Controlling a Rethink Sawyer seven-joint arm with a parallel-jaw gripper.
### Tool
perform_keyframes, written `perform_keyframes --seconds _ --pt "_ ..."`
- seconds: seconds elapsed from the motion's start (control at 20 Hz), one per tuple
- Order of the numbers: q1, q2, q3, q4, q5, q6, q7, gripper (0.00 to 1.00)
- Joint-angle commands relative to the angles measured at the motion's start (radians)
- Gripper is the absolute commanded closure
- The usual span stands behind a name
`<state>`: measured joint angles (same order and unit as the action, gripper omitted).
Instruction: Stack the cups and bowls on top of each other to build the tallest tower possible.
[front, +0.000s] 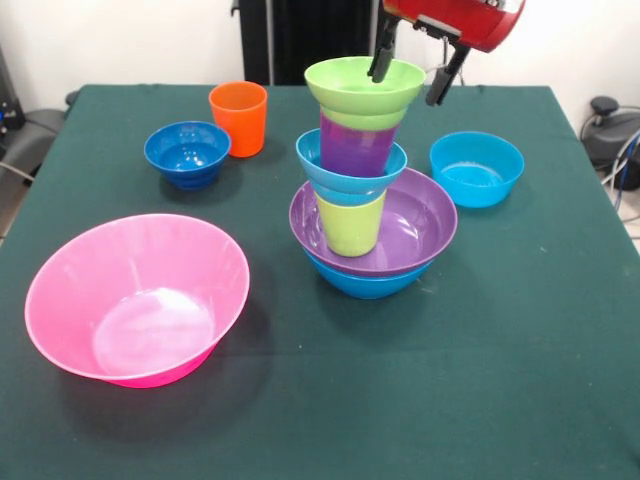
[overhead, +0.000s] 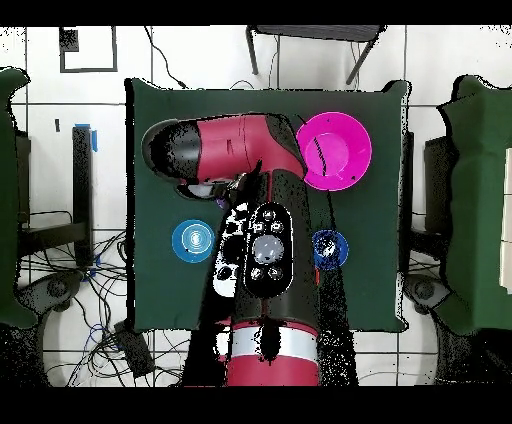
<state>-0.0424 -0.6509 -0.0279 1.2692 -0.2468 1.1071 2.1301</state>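
Note:
The tower stands mid-table. Its base is a blue bowl (front: 360, 282) holding a purple bowl (front: 415, 225). Inside that rise a lime green cup (front: 350, 225), a turquoise bowl (front: 345, 172), a purple cup (front: 357, 148) and, on top, a lime green bowl (front: 362, 85). My gripper (front: 411, 68) hangs open over the top bowl's far right rim, with one finger (front: 382, 55) inside the bowl and the other outside it. An orange cup (front: 238, 117), a small dark blue bowl (front: 187, 152), a turquoise bowl (front: 477, 168) and a huge pink bowl (front: 137, 297) stand loose. In the overhead view the arm hides the tower.
The green-covered table (front: 500, 360) carries everything. From overhead I see the pink bowl (overhead: 335, 150), the turquoise bowl (overhead: 197, 240) and the dark blue bowl (overhead: 330, 247) around the red and black arm (overhead: 265, 250). Cables lie on the floor beyond the table's edges.

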Motion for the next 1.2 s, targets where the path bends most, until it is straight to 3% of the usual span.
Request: perform_keyframes --seconds 0.05,0.55,1.2 --pt "-0.010 0.045 0.105 -0.008 -0.055 0.123 -0.203 0.00" --pt "-0.028 0.022 0.122 0.023 -0.038 0.047 -0.189 0.00" --pt "-0.037 -0.048 0.167 0.039 0.024 0.139 -0.175 0.00"
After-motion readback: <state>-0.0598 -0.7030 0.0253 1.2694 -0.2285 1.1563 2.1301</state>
